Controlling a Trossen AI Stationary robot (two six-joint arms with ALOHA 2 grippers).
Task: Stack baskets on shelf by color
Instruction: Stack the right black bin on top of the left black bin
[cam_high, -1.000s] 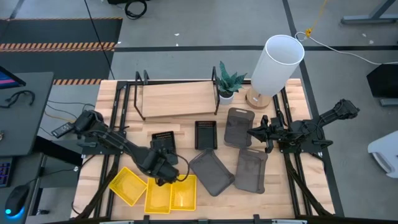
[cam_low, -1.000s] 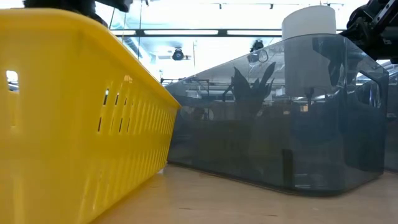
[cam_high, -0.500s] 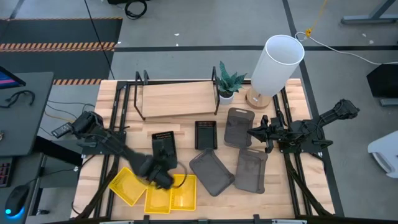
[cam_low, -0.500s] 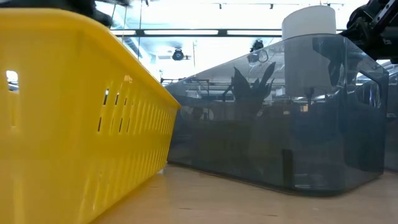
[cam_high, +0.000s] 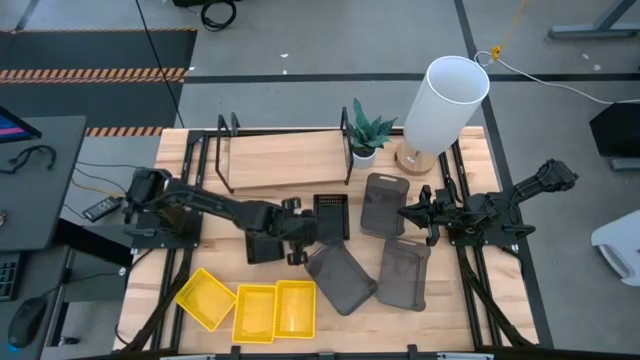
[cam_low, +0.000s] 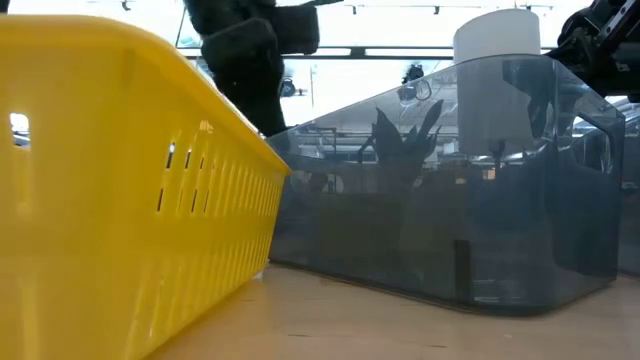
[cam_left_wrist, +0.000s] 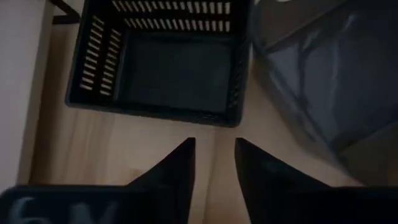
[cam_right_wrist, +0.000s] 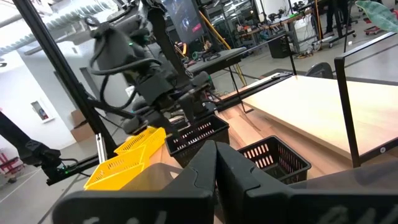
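Black basket (cam_left_wrist: 168, 62) sits on the table just ahead of my left gripper (cam_left_wrist: 214, 158), fingers slightly parted, holding nothing. Grey basket (cam_left_wrist: 323, 74) beside it. Shelf (cam_high: 285, 160) bare. Right gripper (cam_right_wrist: 214, 165) pinched closed, hovering over grey baskets.

Even, bright overhead light fills the view from above, and shadows on the bench (cam_high: 300, 205) are soft and short. At bench height, ceiling strip lights glare white behind a blurred dark arm (cam_low: 250, 55), and the near yellow basket (cam_low: 120, 190) is soft with closeness. The left wrist picture is dim and smeared; its black basket (cam_left_wrist: 168, 68) lacks crisp edges.
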